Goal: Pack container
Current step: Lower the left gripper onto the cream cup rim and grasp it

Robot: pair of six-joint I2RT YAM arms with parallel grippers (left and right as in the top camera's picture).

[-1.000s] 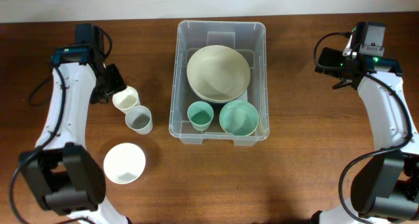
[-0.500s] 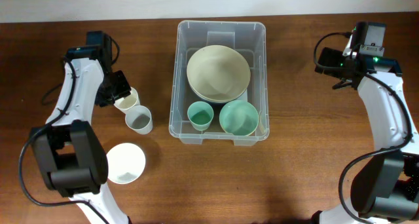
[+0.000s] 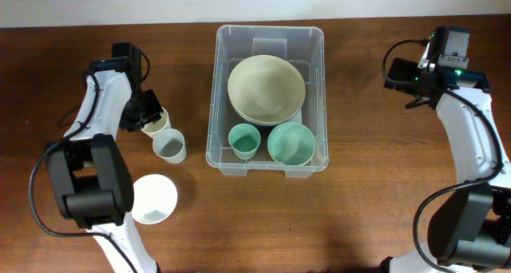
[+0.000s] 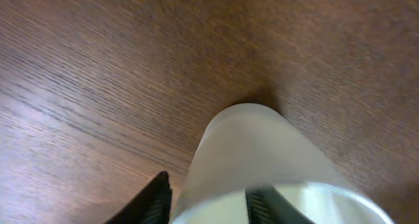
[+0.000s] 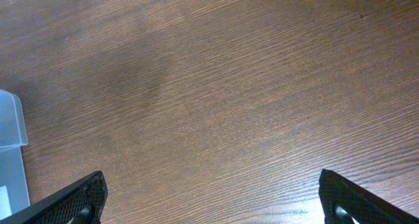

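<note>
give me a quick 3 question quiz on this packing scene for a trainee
1. Multiple choice: how many items lie inside the container? A two, B three, C five.
2. True or false: the right gripper is shut on a cup.
3. Short answer: which item on the table is the left gripper at?

Key
1. B: the cream bowl, the green cup and the green bowl.
2. False: it hangs open over bare wood.
3. The cream cup, which stands beside the grey cup.
</note>
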